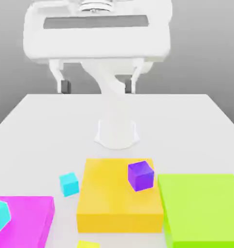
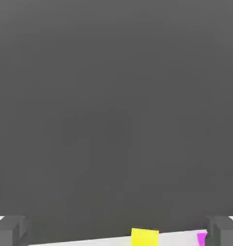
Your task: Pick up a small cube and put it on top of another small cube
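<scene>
Claw [image 1: 98, 86]: hung high above the far side of the white surface [image 1: 41, 131], its two dark fingers spread wide apart, holding nothing.
Yellow cube [image 1: 88, 244]: sat on the surface at the near edge of the exterior view, in front of the orange slab [image 1: 109, 198].
Purple cube [image 1: 140, 175]: rested tilted on the orange slab's far corner toward the exterior view's right.
Green slab [image 1: 203, 208]: lay just beside the orange slab, on the exterior view's right.
Magenta slab [image 1: 29, 218]: lay toward the exterior view's left, a cyan cube [image 1: 0, 216] on it.
Second cyan cube [image 1: 69, 184]: stood on the surface between the magenta and orange slabs.
</scene>
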Tool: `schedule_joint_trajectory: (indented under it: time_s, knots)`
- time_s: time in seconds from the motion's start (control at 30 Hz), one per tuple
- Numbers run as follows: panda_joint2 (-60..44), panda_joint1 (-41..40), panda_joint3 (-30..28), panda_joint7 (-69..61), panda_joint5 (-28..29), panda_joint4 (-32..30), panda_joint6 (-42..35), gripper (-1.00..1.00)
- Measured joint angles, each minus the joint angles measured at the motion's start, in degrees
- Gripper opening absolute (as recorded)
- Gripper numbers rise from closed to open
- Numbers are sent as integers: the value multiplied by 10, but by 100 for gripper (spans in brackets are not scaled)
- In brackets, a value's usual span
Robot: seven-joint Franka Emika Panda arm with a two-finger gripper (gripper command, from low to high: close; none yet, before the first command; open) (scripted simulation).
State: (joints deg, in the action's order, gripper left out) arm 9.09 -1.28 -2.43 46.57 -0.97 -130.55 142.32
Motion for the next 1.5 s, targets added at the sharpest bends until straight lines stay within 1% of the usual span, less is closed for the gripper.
schedule_joint_trajectory:
  time_s: [0.47,0.6,0.63,0.83,0.9,1.03,1.37,1.5]
  knots:
    - [-291,-21,-8,0,-15,10,84,0]
    - [-374,-27,-3,-4,-23,25,140,0]
    - [-391,-28,-2,-5,-24,29,153,-100]
    - [-399,-28,-1,-6,-25,31,160,-100]
    - [-380,-27,-3,-5,-23,26,144,-100]
    - [-304,-21,-6,-1,-16,4,90,-100]
    - [-96,23,34,-21,-12,-139,27,-100]
    - [-13,43,41,-32,-13,-198,3,-100]
